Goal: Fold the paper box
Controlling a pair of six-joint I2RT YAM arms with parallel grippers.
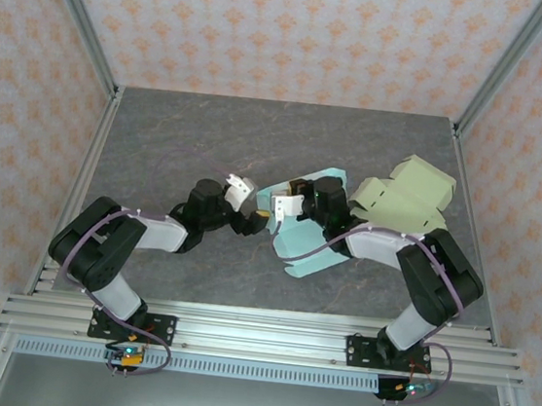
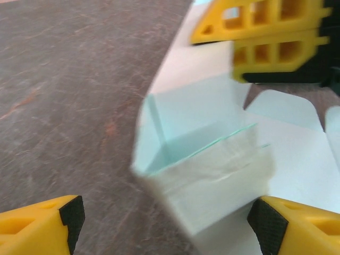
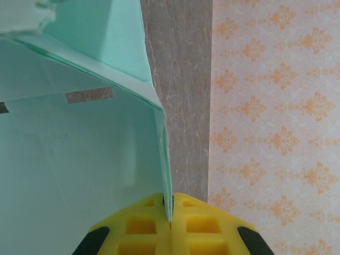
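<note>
From above, a half-folded mint box (image 1: 298, 241) lies near the middle of the grey table (image 1: 181, 134). The left gripper (image 1: 255, 221) sits at the box's 9 o'clock edge. The right gripper (image 1: 294, 188) reaches in at its 12 o'clock side. A pale box (image 1: 404, 199) stands just beside the mint one, at its 2 o'clock.

On the left wrist camera, the left gripper (image 2: 164, 226) is spread wide. One yellow finger (image 2: 40, 226) is at 7 o'clock and the other at 5 o'clock, with nothing between them gripped. A raised corner of the mint box (image 2: 212, 175) sits just ahead, blurred. The right gripper (image 2: 228, 50) shows at 1 o'clock, its jaws close together over the sheet.

On the right wrist camera, the right gripper (image 3: 170, 215) at 6 o'clock is pinched tight on a thin upright panel of the mint box (image 3: 79, 175). A strip of table (image 3: 180, 74) runs past it, and patterned wall (image 3: 276, 106) lies at 3 o'clock.
</note>
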